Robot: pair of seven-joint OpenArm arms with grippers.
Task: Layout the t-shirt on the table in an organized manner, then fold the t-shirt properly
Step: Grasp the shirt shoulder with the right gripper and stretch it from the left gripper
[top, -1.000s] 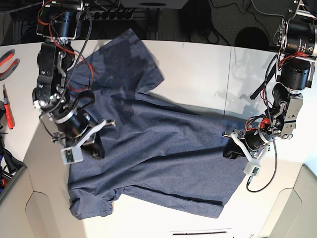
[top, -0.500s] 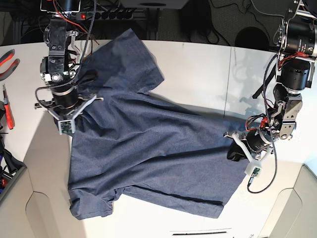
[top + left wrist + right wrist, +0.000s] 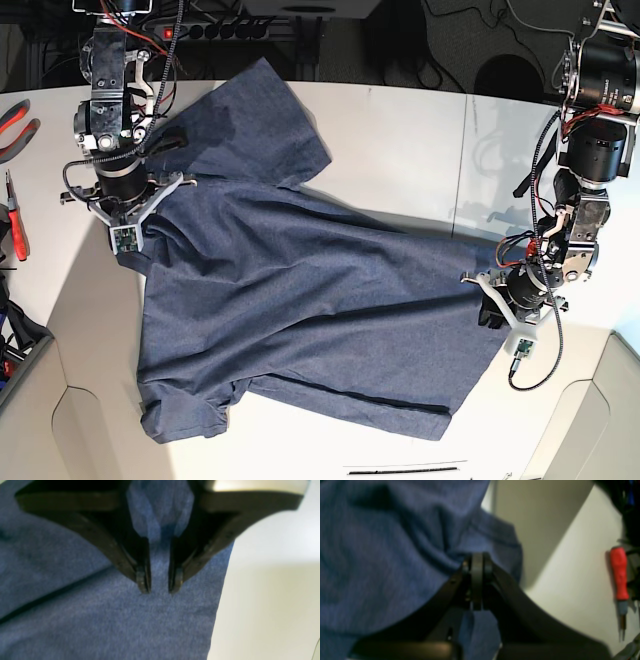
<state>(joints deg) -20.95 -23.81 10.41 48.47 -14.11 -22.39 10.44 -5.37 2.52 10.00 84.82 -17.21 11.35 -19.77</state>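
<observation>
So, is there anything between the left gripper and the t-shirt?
Nothing visible. The left gripper sits directly on the t-shirt near its edge by the table, its jaws slightly apart with no cloth bunched between them.

white table carries the navy t-shirt, spread mid-frame, one sleeve toward upper left, the other at lower left. Thin dark seam crosses the top at right of centre. Red-handled screwdriver and red pliers at far left edge
</observation>
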